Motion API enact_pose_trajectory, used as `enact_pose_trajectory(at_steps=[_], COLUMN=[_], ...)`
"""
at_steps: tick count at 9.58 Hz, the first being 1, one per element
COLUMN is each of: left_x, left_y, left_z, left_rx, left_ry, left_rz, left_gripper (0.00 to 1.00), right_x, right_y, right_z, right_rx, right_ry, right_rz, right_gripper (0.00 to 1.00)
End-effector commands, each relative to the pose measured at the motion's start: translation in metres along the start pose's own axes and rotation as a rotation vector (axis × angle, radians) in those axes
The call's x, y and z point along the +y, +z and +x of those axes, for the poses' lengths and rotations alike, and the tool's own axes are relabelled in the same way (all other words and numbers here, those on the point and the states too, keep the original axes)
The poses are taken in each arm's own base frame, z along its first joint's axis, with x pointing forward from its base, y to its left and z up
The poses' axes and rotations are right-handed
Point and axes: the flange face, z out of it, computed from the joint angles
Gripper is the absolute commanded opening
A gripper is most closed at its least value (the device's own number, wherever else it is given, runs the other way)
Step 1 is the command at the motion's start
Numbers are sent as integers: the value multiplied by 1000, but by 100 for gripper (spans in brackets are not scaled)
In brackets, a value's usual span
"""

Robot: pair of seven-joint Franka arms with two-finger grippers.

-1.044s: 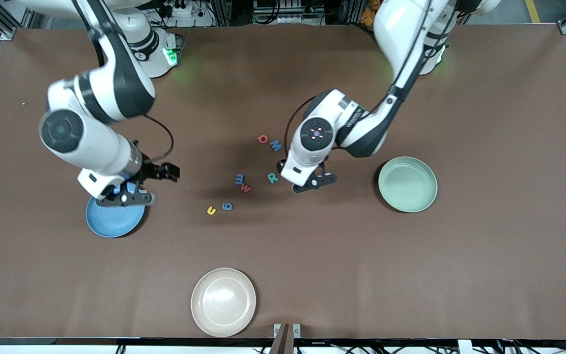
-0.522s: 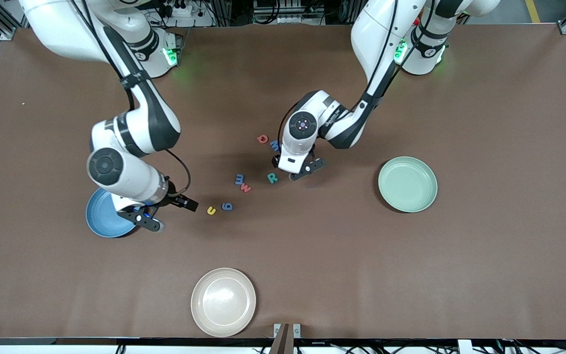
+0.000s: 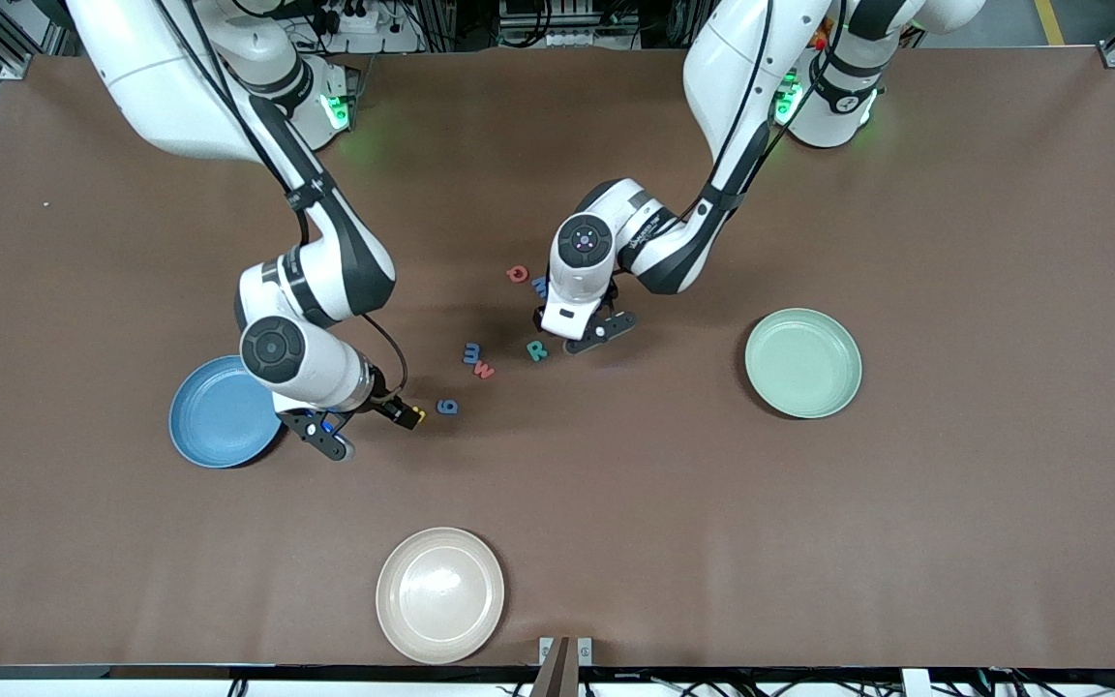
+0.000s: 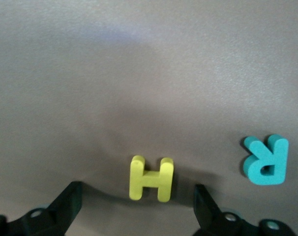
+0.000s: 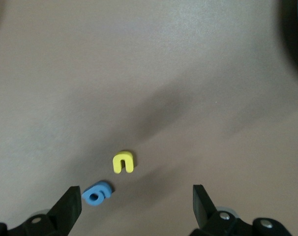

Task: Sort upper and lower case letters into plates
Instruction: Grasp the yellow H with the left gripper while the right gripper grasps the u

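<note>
Letters untouched | left gripper over H, fingers spread | right gripper over u, fingers spread

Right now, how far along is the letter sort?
Done: nothing; the blue plate and mint plate hold no letters.

In hand: nothing gripped. The open left gripper straddles the yellow H; the open right gripper is over the yellow u.

Left: all visible letters lie on the table.
</note>
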Motion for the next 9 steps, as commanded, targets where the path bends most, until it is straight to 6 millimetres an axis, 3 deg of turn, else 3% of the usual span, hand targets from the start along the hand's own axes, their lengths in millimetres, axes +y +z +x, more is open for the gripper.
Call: enact_pose_trajectory(at_steps=[1, 3, 5, 9], left_x=[11, 11, 18, 15], left_y=[8, 5, -12, -14], left_z=[4, 8, 23, 32], left_rx=[34, 37, 63, 65], left_ry=[1, 3, 22, 15], left_rz=[-6, -11, -39, -40], left_gripper=[86, 61, 61, 54], right_x=[-6, -14, -15, -23], right_y=[19, 36, 43, 63], right_z=[6, -2, -7, -19], right_rx=[-10, -4, 2, 31], right_ry=[34, 20, -13, -73], right_rz=[23, 41, 29, 17], right_gripper=[100, 100, 100, 100])
